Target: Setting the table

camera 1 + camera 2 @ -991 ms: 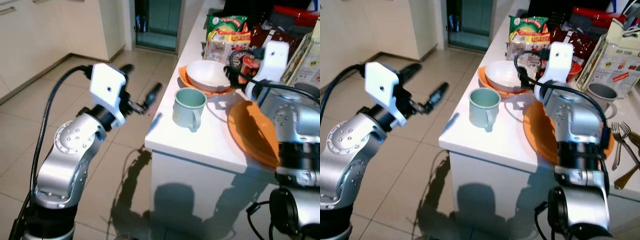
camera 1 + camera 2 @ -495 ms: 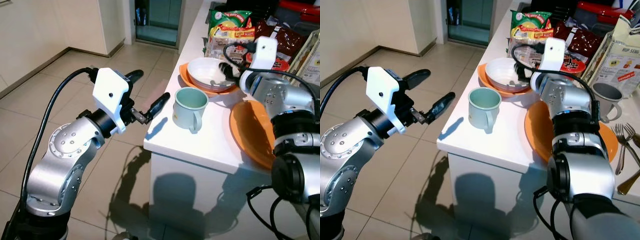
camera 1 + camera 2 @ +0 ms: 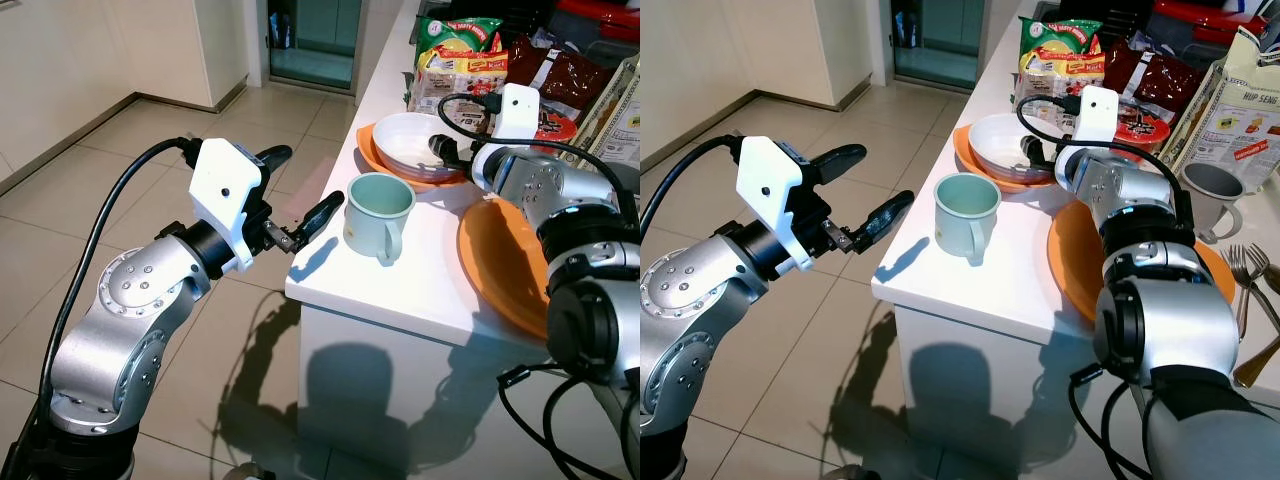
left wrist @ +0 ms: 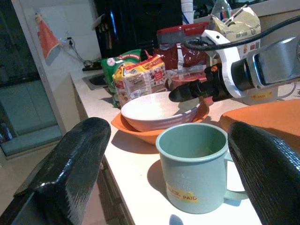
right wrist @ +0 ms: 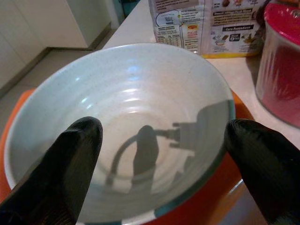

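A white surface (image 3: pixel 400 285) holds a pale green mug (image 3: pixel 378 213) near its corner. Beyond the mug, a white bowl (image 3: pixel 412 145) sits in an orange dish (image 3: pixel 985 165). The left tool (image 3: pixel 300 190) hovers just off the surface edge beside the mug, fingers spread wide. The right tool (image 5: pixel 159 154) hangs over the bowl, fingers wide apart. A large orange plate (image 3: pixel 500 260) lies beside the mug.

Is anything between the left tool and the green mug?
Nothing visible. The left tool is open off the counter's corner, and the green mug stands just beyond it with bare white counter between.
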Robot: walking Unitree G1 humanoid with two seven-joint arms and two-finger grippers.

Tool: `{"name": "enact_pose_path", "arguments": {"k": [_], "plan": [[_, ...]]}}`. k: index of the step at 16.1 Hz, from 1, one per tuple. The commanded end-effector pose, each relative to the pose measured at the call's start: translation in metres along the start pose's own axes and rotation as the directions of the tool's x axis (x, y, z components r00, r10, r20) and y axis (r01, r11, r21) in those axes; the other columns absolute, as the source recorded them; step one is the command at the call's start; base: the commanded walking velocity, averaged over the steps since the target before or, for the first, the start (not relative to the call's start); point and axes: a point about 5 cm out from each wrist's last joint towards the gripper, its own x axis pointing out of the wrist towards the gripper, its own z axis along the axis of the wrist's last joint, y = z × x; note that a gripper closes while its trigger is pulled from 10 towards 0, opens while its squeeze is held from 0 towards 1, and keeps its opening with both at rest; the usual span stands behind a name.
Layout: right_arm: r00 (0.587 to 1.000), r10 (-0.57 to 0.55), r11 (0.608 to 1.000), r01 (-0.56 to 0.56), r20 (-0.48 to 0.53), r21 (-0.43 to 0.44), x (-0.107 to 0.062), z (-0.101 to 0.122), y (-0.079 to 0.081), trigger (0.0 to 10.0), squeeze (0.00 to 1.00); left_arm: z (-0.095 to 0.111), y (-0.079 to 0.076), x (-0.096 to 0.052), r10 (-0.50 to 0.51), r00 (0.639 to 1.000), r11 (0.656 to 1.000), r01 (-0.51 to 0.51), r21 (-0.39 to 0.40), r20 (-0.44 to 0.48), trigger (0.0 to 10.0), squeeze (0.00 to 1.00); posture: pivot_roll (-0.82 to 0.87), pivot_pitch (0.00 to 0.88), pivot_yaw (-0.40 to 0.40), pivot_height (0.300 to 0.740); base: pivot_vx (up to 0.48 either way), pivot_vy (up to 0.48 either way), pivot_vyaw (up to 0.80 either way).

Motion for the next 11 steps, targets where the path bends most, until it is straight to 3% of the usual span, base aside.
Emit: {"name": "enact_pose_path", "arguments": {"k": [1,5,8,9,11], "plan": [[1.0,0.018,0.999,-0.019,0.018,0.047,-0.001,0.005,-0.001,10.0,0.0,0.006,-0.004,0.0,-0.036,0.999,0.999,0.036,0.009,0.011,10.0,0.0,0.05,0.053,-0.052,0.74,0.0,0.0,0.0],[0.999,0.041,0.994,-0.042,0.016,0.102,0.0,0.004,0.0,10.0,0.0,0.007,-0.008,0.0,-0.067,0.998,0.998,0.067,0.005,0.009,10.0,0.0,0.05,0.055,-0.052,0.74,0.0,0.0,0.0],[0.999,0.041,0.981,-0.04,0.0,0.191,0.001,-0.003,-0.001,10.0,0.0,0.007,-0.01,0.0,-0.073,0.997,0.997,0.073,0.002,0.009,10.0,0.0,0.05,0.062,-0.052,0.74,0.0,0.0,0.0],[1.0,0.025,0.969,-0.021,-0.015,0.245,0.002,-0.01,-0.004,8.4,0.0,0.008,-0.01,0.001,-0.074,0.997,0.997,0.074,0.004,0.009,10.0,0.0,0.05,0.063,-0.053,0.74,0.0,0.0,0.0],[1.0,0.012,0.958,-0.007,-0.019,0.287,0.002,-0.014,-0.008,3.6,0.0,0.009,-0.01,0.001,-0.073,0.997,0.997,0.073,0.006,0.011,10.0,0.0,0.06,0.066,-0.052,0.74,0.0,0.0,0.0]]}}
